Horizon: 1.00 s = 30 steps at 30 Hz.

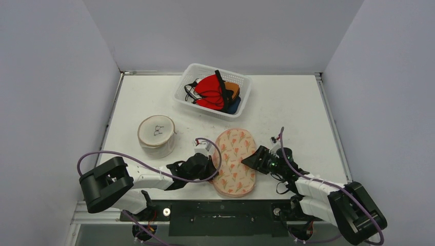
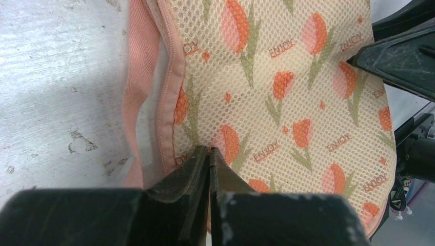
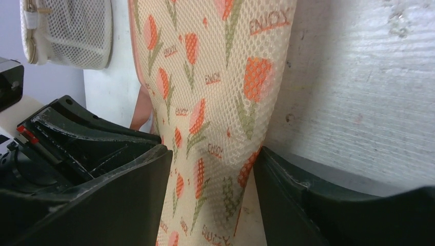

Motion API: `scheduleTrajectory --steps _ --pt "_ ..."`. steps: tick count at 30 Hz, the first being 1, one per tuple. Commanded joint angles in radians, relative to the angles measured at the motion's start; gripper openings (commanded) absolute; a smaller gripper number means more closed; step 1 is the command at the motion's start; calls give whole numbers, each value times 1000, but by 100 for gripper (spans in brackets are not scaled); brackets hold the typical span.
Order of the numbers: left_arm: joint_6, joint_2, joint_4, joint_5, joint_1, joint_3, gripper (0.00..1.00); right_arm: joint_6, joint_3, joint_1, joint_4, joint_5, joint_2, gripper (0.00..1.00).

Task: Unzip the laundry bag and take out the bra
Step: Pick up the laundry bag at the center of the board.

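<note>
Lying lower centre, the bag (image 1: pixel 235 161) is meeting the left gripper (image 2: pixel 209 152), jaws pressing together at its pink rim. The right gripper (image 3: pixel 213 154) is straddling the opposite edge, spread wide.

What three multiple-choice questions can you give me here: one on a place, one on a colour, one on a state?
1. Where does the white basket stand?
A. On the table's far side, beyond the laundry bag.
B. Between the arm bases.
C. On the laundry bag.

2. What colour are the bag's flowers?
A. Blue.
B. Orange.
C. Purple.

3. How is the right tool?
A. Shut on the basket.
B. Lifting a garment.
C. Open, the bag's edge between its fingers.

Answers: 1 A, the top view shows it beyond the bag; 2 B, both wrist views show orange blooms; 3 C, its fingers stand apart around the mesh.
</note>
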Motion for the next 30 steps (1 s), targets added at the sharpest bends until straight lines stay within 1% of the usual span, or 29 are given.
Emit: scheduleTrajectory --steps 1,4,10,12,14,16,18,21,23,26,27,30 --pt "10 16 -1 -11 -7 -4 2 -13 -25 -8 112 -84 76 57" --pt "14 21 -2 -11 -6 -2 2 -23 -19 -9 114 -100 86 49" --pt "17 30 0 -10 -6 5 2 -43 -19 -8 127 -131 113 37" --pt "17 33 1 -6 -7 8 2 -40 -24 -9 147 -139 135 29" --pt "17 33 0 -3 -7 11 2 -29 -31 -9 168 -144 144 15" --pt "14 26 -10 -1 -7 16 2 -24 -32 -9 171 -145 135 6" --pt "13 9 -28 1 -7 25 3 -23 -23 -9 141 -141 102 5" --pt "6 -42 -81 -4 -6 42 9 -55 11 -10 9 -129 -2 5" --pt "-2 -93 -125 -4 -6 53 17 -92 49 -9 -173 -89 -103 5" --pt "-6 -204 -205 -24 -6 64 35 -138 122 -12 -399 10 -278 5" --pt "-7 -241 -227 -31 -6 66 40 -152 148 -13 -477 41 -324 5" --pt "-13 -351 -290 -55 -4 70 47 -176 226 -17 -622 134 -415 5"
